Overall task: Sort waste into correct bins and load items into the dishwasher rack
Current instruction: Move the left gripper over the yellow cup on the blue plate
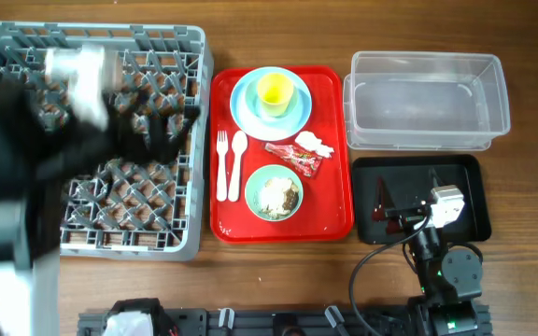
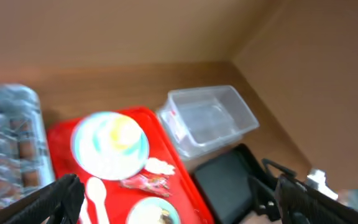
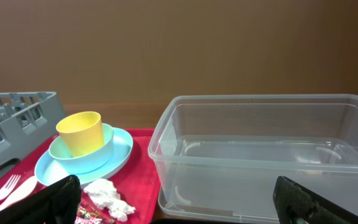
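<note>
Yellow cup point(image 3: 79, 132) in bowl point(image 3: 84, 163) on plate point(image 3: 124, 148)

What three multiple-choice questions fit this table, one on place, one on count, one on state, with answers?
1. The yellow cup sits: A in the light blue bowl; B in a pale green bowl; C on the fork.
2. White cutlery pieces on the red tray: A one; B two; C four.
3. The other pale green bowl is: A upside down; B holding food scraps; C stacked under the cup.
Answers: B, the bowl rings the cup; B, one fork and one spoon; B, crumbs lie inside it.
</note>
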`<move>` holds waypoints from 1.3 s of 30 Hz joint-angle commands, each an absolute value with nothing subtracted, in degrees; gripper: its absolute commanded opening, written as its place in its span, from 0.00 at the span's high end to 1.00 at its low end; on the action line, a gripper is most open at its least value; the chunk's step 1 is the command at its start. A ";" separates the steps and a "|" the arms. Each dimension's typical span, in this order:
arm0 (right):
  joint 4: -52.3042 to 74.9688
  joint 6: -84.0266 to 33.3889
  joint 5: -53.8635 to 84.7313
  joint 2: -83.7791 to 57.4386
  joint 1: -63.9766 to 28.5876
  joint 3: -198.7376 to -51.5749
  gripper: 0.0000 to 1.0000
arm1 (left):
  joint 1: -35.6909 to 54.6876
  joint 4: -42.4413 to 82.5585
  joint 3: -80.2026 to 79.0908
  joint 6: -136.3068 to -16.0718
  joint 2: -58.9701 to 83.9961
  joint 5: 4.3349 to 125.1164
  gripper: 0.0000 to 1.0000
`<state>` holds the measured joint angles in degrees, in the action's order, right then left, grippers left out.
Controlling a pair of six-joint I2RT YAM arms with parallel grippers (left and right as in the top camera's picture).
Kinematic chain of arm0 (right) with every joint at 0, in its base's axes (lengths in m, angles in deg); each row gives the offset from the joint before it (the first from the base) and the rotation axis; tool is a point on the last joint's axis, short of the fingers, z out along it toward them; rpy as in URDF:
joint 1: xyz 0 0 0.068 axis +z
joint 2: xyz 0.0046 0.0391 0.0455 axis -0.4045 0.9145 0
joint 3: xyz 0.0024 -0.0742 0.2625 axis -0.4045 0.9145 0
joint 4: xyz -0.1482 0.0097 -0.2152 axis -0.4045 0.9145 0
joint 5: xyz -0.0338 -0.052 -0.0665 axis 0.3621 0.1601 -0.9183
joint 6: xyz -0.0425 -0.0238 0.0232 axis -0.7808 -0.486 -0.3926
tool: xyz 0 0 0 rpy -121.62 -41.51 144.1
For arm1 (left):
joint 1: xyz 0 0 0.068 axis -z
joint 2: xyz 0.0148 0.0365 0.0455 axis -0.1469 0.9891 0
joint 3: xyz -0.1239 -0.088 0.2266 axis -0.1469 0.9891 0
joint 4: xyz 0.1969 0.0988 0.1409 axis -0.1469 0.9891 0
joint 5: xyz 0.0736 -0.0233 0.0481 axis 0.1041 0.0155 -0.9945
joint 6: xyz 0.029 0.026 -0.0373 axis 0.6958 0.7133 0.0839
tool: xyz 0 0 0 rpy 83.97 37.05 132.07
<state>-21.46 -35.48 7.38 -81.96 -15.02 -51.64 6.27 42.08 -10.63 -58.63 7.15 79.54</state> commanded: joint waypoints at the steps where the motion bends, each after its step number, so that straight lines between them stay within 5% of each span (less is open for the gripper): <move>1: -21.81 -35.85 7.49 -82.23 -15.10 -51.57 0.00 | 7.13 42.84 -14.04 -63.37 17.35 88.64 0.00; 2: -21.81 -35.85 7.49 -82.23 -15.10 -51.57 0.00 | 7.17 43.11 -14.02 -63.33 20.35 92.92 0.00; 3: -21.81 -35.85 7.49 -82.21 -15.10 -51.57 0.00 | 8.04 44.55 -14.02 -63.35 22.84 94.34 0.25; 4: -21.81 -35.85 7.49 -82.23 -15.10 -51.57 0.00 | 9.27 45.69 -14.02 -63.35 24.65 93.23 0.92; 5: -21.81 -35.83 7.49 -82.23 -15.10 -51.57 0.00 | 13.12 47.96 -14.02 -63.61 26.73 86.04 0.96; 8: -21.81 -35.85 7.49 -82.23 -15.10 -51.57 0.00 | 27.28 49.79 -12.27 -77.25 29.44 47.52 0.94; 12: -21.81 -35.83 7.49 -82.23 -15.10 -51.57 0.00 | 38.36 49.40 -10.57 -89.10 36.81 23.42 0.65; 16: -21.81 -35.85 7.49 -82.23 -15.10 -51.57 0.00 | 38.19 49.03 -10.57 -89.05 43.98 25.56 0.77; 25: -21.81 -35.85 7.49 -82.23 -15.10 -51.57 0.00 | 38.08 48.27 -10.57 -80.68 53.44 30.24 0.72; 39: -21.81 -35.85 7.49 -82.23 -15.10 -51.57 0.00 | 32.59 20.18 -12.93 -84.57 52.76 35.72 0.80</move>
